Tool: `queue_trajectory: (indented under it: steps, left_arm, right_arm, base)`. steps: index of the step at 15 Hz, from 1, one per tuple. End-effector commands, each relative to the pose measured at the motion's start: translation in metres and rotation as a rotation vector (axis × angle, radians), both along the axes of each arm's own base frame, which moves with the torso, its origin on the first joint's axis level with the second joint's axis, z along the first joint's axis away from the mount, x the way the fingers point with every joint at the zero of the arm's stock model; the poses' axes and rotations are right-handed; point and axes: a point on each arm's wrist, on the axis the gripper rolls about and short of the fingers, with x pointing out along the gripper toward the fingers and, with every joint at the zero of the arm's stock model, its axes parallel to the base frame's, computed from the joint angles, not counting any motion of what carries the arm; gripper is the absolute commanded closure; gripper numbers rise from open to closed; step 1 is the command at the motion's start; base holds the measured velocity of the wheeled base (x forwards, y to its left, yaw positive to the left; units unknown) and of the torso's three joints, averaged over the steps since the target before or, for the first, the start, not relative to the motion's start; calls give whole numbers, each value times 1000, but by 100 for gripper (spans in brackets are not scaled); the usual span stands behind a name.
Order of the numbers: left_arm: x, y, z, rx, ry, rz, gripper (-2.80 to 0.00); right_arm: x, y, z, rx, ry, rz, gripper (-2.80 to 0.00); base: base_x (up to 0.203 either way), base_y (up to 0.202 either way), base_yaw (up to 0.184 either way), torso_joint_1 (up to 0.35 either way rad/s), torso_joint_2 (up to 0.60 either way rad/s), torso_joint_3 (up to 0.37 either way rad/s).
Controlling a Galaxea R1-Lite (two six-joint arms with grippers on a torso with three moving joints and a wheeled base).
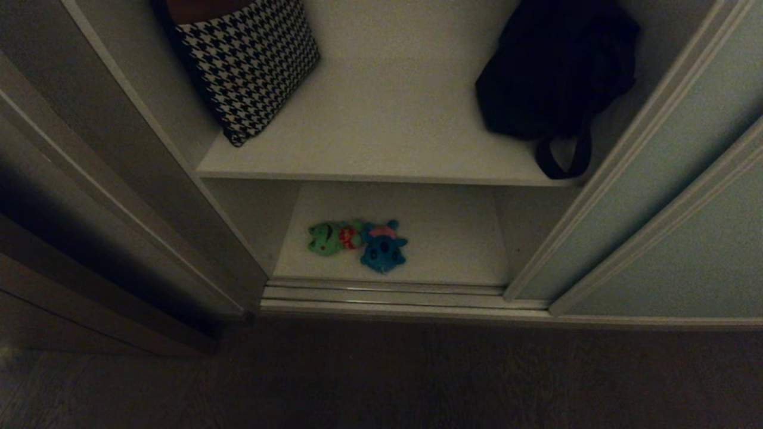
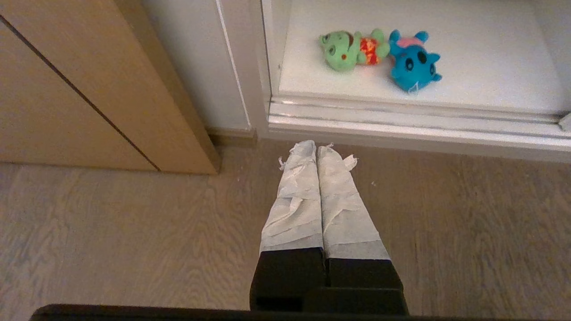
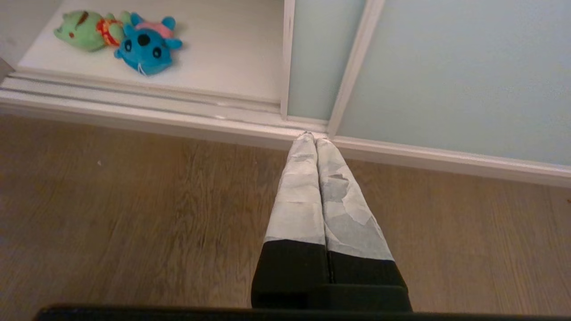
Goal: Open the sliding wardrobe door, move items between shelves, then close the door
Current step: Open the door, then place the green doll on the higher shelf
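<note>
The pale grey-green sliding wardrobe door (image 1: 661, 179) (image 3: 455, 67) stands slid to the right, leaving the wardrobe open. On the lower white shelf (image 1: 453, 238) (image 2: 482, 58) (image 3: 223, 53) lie two plush items side by side: a green toy (image 1: 326, 238) (image 2: 345, 50) (image 3: 84, 32) and a blue toy with a pink top (image 1: 382, 245) (image 2: 412, 60) (image 3: 147, 44). The upper shelf (image 1: 387, 119) sits above them. My left gripper (image 2: 316, 149) hangs shut and empty over the floor before the track. Over by the door's lower edge my right gripper (image 3: 311, 138) is shut too, holding nothing.
A houndstooth cushion (image 1: 250, 65) leans at the upper shelf's left, and a black strapped bag (image 1: 554, 71) sits at its right. A metal floor track (image 1: 387, 295) runs along the wardrobe front. A brown wooden panel (image 2: 89, 89) stands at the left. Wood floor (image 1: 381, 381) lies in front.
</note>
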Motion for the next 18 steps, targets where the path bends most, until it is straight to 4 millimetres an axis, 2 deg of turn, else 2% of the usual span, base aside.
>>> queue_trajectory:
  steps: [1, 18]
  left_arm:
    - [0, 0, 0, -2, 5, 0, 0]
    - [0, 0, 0, 3, 14, -2, 0]
  right_arm:
    - [0, 0, 0, 0, -2, 1, 0]
    - [0, 0, 0, 0, -2, 1, 0]
  base:
    - [0, 0, 0, 2, 3, -154]
    - [0, 0, 0, 2, 2, -194]
